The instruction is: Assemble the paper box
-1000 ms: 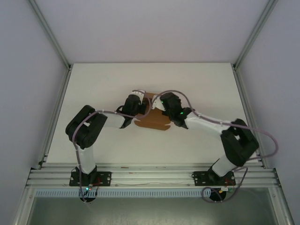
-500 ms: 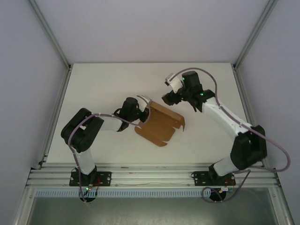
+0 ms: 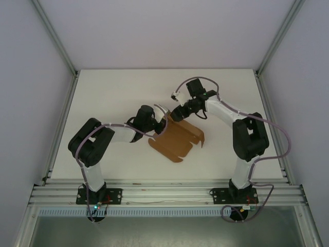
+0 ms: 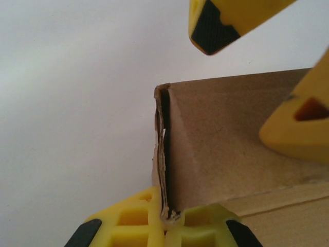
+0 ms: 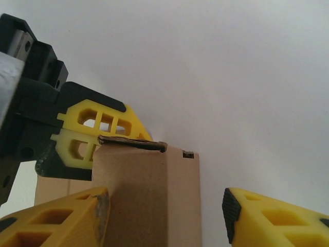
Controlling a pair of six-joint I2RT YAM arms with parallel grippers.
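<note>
The box (image 3: 174, 140), a brown cardboard sheet, lies in the middle of the white table (image 3: 103, 92), its near part flat. At its far left edge a flap (image 5: 149, 190) stands up. The left gripper (image 4: 165, 220) has its jaws clenched on that flap's edge, pinching the folded cardboard between yellow fingers (image 4: 128, 226). Just beyond, the right gripper (image 5: 164, 201) straddles the same flap with jaws released. One finger (image 5: 61, 221) lies against the cardboard and the other stands apart from it. The two grippers are close together at the box's far corner.
</note>
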